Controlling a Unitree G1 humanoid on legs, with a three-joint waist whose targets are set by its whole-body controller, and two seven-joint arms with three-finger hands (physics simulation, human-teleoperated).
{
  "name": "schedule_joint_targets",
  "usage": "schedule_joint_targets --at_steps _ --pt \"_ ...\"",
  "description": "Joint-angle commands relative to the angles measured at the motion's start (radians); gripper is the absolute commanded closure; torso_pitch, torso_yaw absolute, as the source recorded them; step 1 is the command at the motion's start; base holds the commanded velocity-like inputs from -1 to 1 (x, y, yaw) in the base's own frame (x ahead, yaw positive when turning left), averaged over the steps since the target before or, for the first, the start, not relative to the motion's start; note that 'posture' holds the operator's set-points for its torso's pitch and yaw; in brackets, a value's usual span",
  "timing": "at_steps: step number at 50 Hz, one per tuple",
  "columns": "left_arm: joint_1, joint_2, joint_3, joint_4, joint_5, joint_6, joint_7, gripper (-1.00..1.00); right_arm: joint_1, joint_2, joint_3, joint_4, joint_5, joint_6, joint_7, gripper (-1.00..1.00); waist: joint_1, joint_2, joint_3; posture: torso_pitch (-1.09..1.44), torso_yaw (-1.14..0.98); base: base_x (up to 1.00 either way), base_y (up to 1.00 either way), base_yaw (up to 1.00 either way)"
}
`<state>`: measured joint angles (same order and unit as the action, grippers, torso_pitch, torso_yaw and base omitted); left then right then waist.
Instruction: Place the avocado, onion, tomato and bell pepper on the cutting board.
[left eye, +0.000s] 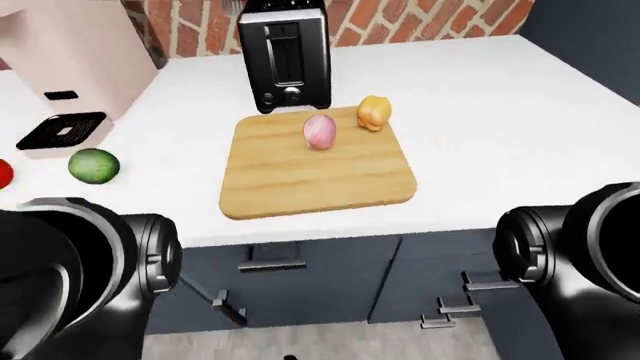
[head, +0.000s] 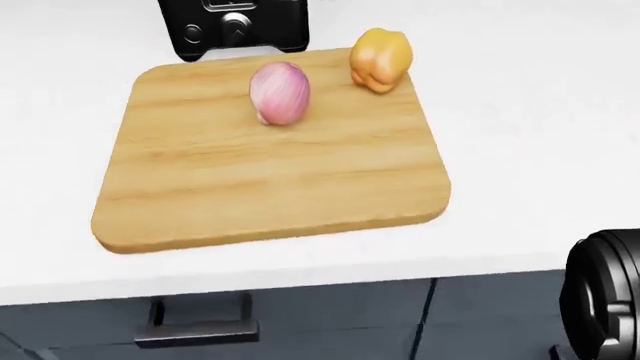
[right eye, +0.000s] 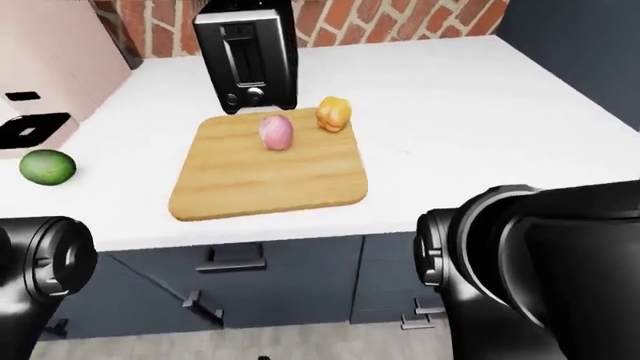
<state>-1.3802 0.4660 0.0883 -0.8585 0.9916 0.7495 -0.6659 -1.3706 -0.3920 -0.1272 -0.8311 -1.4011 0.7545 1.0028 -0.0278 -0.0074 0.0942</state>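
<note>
A wooden cutting board (head: 270, 180) lies on the white counter. A pink-purple onion (head: 280, 92) rests on the board near its top edge, with a yellow-orange bell pepper (head: 380, 58) at its top right corner. The green avocado (left eye: 94, 166) sits on the counter left of the board in the left-eye view. A sliver of the red tomato (left eye: 3, 173) shows at that view's left edge. Only my black arms appear: the left arm (left eye: 80, 277) at bottom left, the right arm (left eye: 580, 255) at bottom right. Neither hand shows.
A black toaster (left eye: 285, 56) stands just above the board's top edge. A pink appliance (left eye: 70, 52) with a black tray (left eye: 62, 131) occupies the top left. A brick wall runs behind. Dark cabinet fronts with handles (left eye: 270, 262) lie below the counter's near edge.
</note>
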Motion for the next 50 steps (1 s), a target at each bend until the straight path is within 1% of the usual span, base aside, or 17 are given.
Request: schedule_joint_targets --at_steps 1,5,6,7,12,20,22,23,24,27,40,42,43,44,46,48,50 --pt "-0.025 0.012 0.021 0.015 0.011 -0.002 0.012 -1.0 -0.038 -0.002 0.014 0.018 0.01 -0.009 -0.007 -1.0 0.021 -0.031 -0.02 0.0 0.0 0.0 0.0 0.57" --pt "-0.024 0.005 0.018 0.008 0.017 -0.002 0.006 -1.0 -0.03 -0.009 0.014 0.023 -0.003 -0.007 -0.004 -1.0 0.033 -0.022 -0.011 0.0 0.0 0.0 0.14 0.42" --pt "-0.022 0.004 0.018 0.007 0.018 -0.004 0.005 -1.0 -0.029 -0.014 0.018 0.02 -0.006 -0.019 -0.012 -1.0 0.047 -0.043 -0.019 0.0 0.0 0.0 0.38 0.0" --pt "-0.022 0.003 0.02 0.007 0.018 -0.005 0.004 -1.0 -0.03 -0.016 0.019 0.021 -0.011 -0.025 -0.013 -1.0 0.049 -0.042 -0.02 0.0 0.0 0.0 0.34 0.0" --pt "-0.016 -0.003 0.019 0.004 0.018 -0.009 0.003 -1.0 -0.032 -0.005 0.015 0.017 -0.006 -0.024 -0.015 -1.0 0.039 -0.024 -0.006 0.0 0.0 0.1 0.53 0.0" --pt "-0.019 -0.016 0.013 0.002 0.026 -0.012 -0.006 -1.0 -0.017 -0.01 0.012 0.022 -0.005 -0.025 -0.013 -1.0 0.005 0.05 0.0 0.0 0.0 0.13 0.4 0.0" --pt "-0.022 -0.016 0.013 0.003 0.028 -0.014 -0.008 -1.0 -0.02 -0.01 0.01 0.022 -0.004 -0.022 -0.011 -1.0 -0.003 0.093 -0.007 0.0 0.0 0.12 0.4 0.0" --pt "-0.025 -0.016 0.014 0.003 0.029 -0.013 -0.01 -1.0 -0.016 -0.011 0.011 0.022 -0.004 -0.023 -0.009 -1.0 -0.005 0.138 -0.02 0.0 0.0 0.12 0.4 0.0" --pt "-0.024 -0.017 0.014 0.002 0.029 -0.012 -0.012 -1.0 -0.016 -0.01 0.012 0.022 -0.004 -0.023 -0.01 -1.0 -0.01 0.081 0.006 0.0 0.0 0.12 0.41 0.0" --pt "-0.016 -0.015 0.021 0.004 0.025 -0.02 -0.007 -1.0 -0.013 -0.01 0.013 0.024 -0.006 -0.025 -0.012 -1.0 -0.014 0.063 -0.013 0.0 0.0 0.13 0.39 0.0" --pt "-0.007 -0.013 0.019 -0.001 0.021 -0.021 -0.006 -1.0 -0.004 -0.005 0.011 0.028 -0.005 -0.026 -0.016 -1.0 0.012 0.027 -0.013 0.0 0.0 0.13 0.39 0.0" --pt "-0.008 -0.014 0.019 -0.001 0.021 -0.02 -0.007 -1.0 -0.003 -0.005 0.012 0.028 -0.006 -0.026 -0.016 -1.0 0.019 0.009 -0.019 0.0 0.0 0.12 0.39 0.0" --pt "-0.008 -0.014 0.018 -0.001 0.021 -0.02 -0.007 -1.0 -0.002 -0.005 0.012 0.027 -0.006 -0.026 -0.017 -1.0 0.022 0.024 -0.016 0.0 0.0 0.12 0.39 0.0" --pt "-0.006 -0.015 0.019 -0.003 0.021 -0.019 -0.008 -1.0 -0.004 -0.006 0.012 0.027 -0.007 -0.027 -0.015 -1.0 0.019 0.019 -0.02 0.0 0.0 0.13 0.39 0.0" --pt "-0.003 -0.014 0.019 -0.004 0.022 -0.021 -0.007 -1.0 -0.002 -0.006 0.011 0.028 -0.007 -0.027 -0.018 -1.0 0.03 -0.02 -0.016 0.0 0.0 0.12 0.39 0.0" --pt "-0.006 -0.015 0.017 -0.002 0.021 -0.022 -0.007 -1.0 0.0 -0.003 0.01 0.03 -0.008 -0.022 -0.017 -1.0 0.031 -0.028 -0.026 0.0 0.0 0.12 0.39 0.0" --pt "-0.009 -0.017 0.015 -0.001 0.022 -0.023 -0.006 -1.0 0.0 -0.003 0.011 0.031 -0.009 -0.021 -0.018 -1.0 0.034 -0.023 -0.015 0.0 0.0 0.13 0.39 0.0"
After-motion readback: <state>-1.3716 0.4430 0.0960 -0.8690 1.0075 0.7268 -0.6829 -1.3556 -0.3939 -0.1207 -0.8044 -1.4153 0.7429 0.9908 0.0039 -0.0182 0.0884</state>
